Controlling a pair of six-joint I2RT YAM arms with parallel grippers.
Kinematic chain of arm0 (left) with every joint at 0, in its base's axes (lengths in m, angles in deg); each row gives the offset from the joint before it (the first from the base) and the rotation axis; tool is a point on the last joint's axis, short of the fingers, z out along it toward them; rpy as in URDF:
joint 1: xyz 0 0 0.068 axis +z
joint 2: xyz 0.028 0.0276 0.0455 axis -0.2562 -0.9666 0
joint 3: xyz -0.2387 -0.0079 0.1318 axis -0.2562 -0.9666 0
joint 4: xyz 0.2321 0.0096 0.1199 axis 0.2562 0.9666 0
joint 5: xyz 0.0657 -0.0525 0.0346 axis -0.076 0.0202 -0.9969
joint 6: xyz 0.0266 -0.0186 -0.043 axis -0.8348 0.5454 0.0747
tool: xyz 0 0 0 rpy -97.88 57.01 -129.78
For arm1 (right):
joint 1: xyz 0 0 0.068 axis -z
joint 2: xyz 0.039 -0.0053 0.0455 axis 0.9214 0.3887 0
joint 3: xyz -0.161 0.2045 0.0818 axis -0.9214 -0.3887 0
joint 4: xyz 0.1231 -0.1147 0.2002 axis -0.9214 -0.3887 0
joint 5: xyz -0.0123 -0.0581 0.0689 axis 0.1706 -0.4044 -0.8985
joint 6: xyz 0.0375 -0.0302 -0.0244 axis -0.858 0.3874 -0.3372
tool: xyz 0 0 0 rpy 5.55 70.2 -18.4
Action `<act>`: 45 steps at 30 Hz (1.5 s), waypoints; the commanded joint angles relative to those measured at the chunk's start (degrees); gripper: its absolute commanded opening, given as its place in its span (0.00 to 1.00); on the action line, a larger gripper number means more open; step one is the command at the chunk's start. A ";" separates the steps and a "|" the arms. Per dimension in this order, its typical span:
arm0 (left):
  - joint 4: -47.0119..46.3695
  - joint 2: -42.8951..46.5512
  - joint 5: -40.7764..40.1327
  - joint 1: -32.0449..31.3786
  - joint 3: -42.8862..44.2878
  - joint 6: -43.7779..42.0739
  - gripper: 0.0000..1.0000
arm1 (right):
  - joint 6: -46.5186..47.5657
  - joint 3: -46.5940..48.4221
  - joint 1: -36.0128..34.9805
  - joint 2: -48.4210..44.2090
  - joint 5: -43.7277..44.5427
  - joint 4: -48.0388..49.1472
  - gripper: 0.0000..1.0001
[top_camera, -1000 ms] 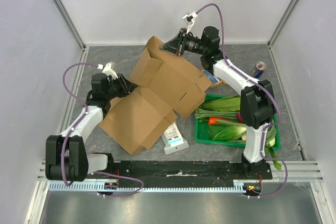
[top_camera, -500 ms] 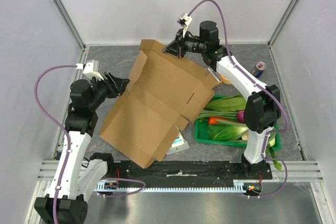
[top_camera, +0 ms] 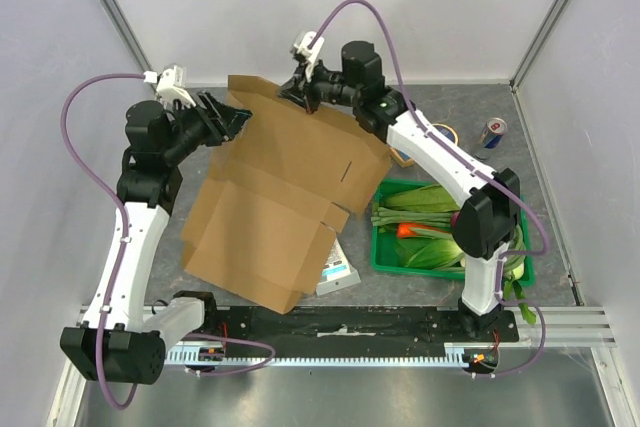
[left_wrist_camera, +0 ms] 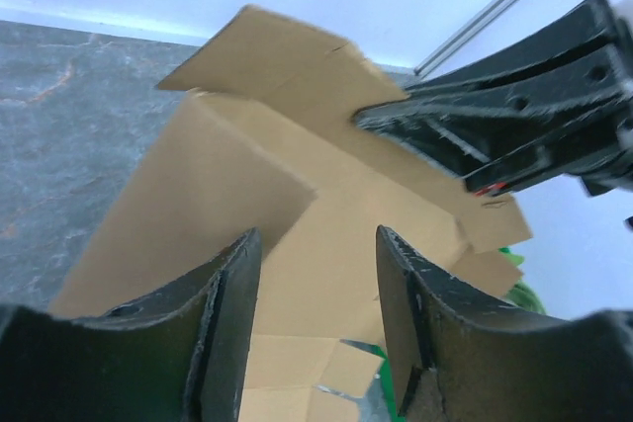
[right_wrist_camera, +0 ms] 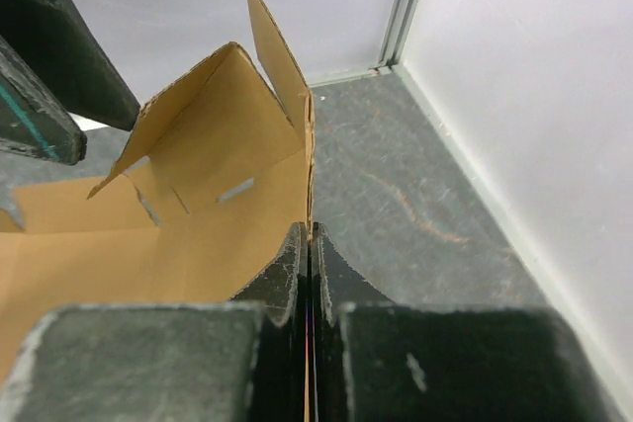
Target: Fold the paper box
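Note:
The paper box (top_camera: 285,187) is a big brown cardboard sheet with flaps, tilted up from the table, its far edge raised. My right gripper (top_camera: 287,90) is shut on that raised far edge; in the right wrist view the jaws (right_wrist_camera: 310,236) pinch a thin upright cardboard wall (right_wrist_camera: 203,170). My left gripper (top_camera: 240,119) is open at the box's upper left corner. In the left wrist view its fingers (left_wrist_camera: 229,313) stand apart with nothing between them, and the box panel (left_wrist_camera: 227,185) lies just ahead. The right gripper (left_wrist_camera: 514,130) shows beyond it.
A green crate (top_camera: 378,252) of vegetables stands right of the box. A white-and-blue packet (top_camera: 338,272) lies partly under the box's near right corner. A drink can (top_camera: 491,132) stands at the back right. Walls and metal posts enclose the table.
My left arm has risen and swung toward the back, its gripper now wider and at the box's upper left corner. My right gripper has pulled the held edge leftward, shifting the box left.

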 commanded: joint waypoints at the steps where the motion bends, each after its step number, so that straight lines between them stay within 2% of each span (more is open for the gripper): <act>1: -3.63 -0.22 -0.32 0.08 2.57 9.03 0.61 | 11.41 3.05 -3.20 2.70 6.74 3.94 0.00; 4: -3.81 -0.92 -1.83 1.30 3.27 18.96 0.63 | 16.51 4.63 -5.23 4.45 10.26 3.68 0.00; 10: -3.63 -3.64 -2.01 3.07 5.12 37.86 0.64 | 20.55 7.27 -6.11 6.40 10.27 3.50 0.00; 15: 6.82 -12.07 -0.52 3.07 11.79 46.22 0.64 | 22.67 5.95 -7.08 5.87 10.98 4.20 0.00; 23: 9.01 -16.04 -4.37 2.90 14.43 49.05 0.66 | 26.36 3.93 -9.27 4.46 11.94 4.29 0.00; 28: 10.60 -17.89 -5.78 2.89 16.11 49.05 0.55 | 27.77 4.02 -10.33 4.11 13.26 4.38 0.00; 30: 10.78 -18.59 -6.40 2.89 16.37 48.17 0.46 | 28.21 4.10 -10.77 4.20 13.79 4.29 0.00; 33: 11.57 -18.85 -7.01 2.89 16.11 47.29 0.39 | 29.17 4.19 -11.21 4.11 14.40 4.29 0.00; 38: 11.23 -18.59 -9.03 3.07 15.85 44.31 0.30 | 30.32 4.28 -12.00 4.37 16.77 6.14 0.00; 40: 8.69 -18.33 -9.30 3.07 15.50 41.85 0.23 | 30.15 4.19 -12.26 4.46 18.00 6.84 0.05; 41: 7.37 -18.33 -8.78 4.90 14.54 41.49 0.16 | 29.97 4.10 -12.26 4.37 18.79 7.02 0.13; 43: 2.99 -18.24 -6.33 6.40 13.57 40.79 0.10 | 29.62 3.75 -12.26 4.29 19.85 7.54 0.23; 44: 2.09 -18.33 -5.70 7.11 12.87 40.61 0.07 | 28.57 3.58 -12.26 4.11 20.46 7.63 0.41; 45: 1.21 -18.50 -5.35 8.16 12.77 40.35 0.02 | 27.86 3.58 -12.26 4.02 22.82 7.72 0.50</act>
